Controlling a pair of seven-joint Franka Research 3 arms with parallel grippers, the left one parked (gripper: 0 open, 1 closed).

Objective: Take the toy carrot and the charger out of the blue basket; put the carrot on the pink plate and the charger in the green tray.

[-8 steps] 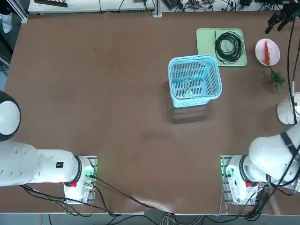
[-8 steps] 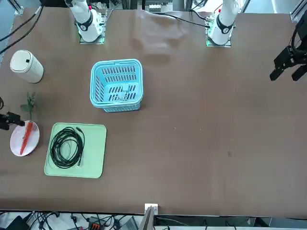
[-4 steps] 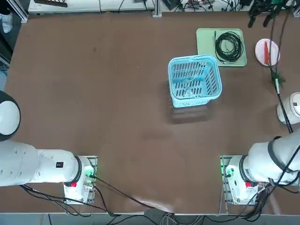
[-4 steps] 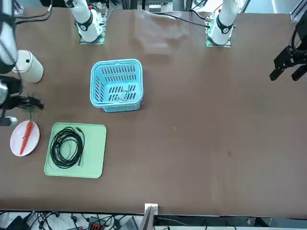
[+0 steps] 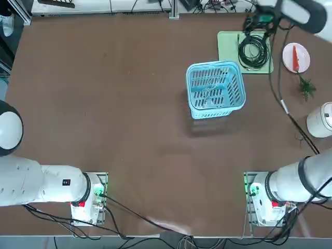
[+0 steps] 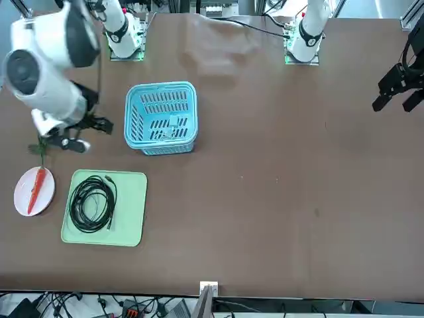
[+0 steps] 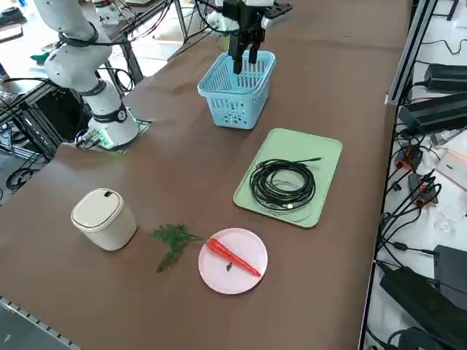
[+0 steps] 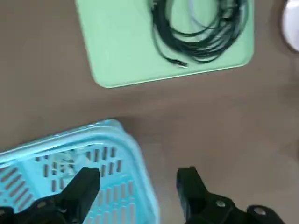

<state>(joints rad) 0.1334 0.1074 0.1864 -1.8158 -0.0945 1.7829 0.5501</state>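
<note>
The toy carrot (image 7: 233, 257) lies on the pink plate (image 7: 219, 281), also in the top view as the carrot (image 5: 295, 56). The blue basket (image 5: 215, 89) stands mid-table with a small pale charger (image 6: 173, 130) on its slatted base. Beside it, the green tray (image 5: 228, 47) holds a coiled black cable (image 5: 253, 51). My right gripper (image 8: 138, 184) hangs open and empty over the basket's corner nearest the tray. It shows above the basket (image 7: 237, 91) as the gripper (image 7: 244, 51).
The carrot's green leafy top sticks out over the table beside the plate. A white lidded canister (image 7: 103, 217) stands near it. Cables and equipment run along the table's far edge.
My right arm has swung from beside the pink plate across the tray towards the basket, with the gripper still open. The carrot stays on the plate.
</note>
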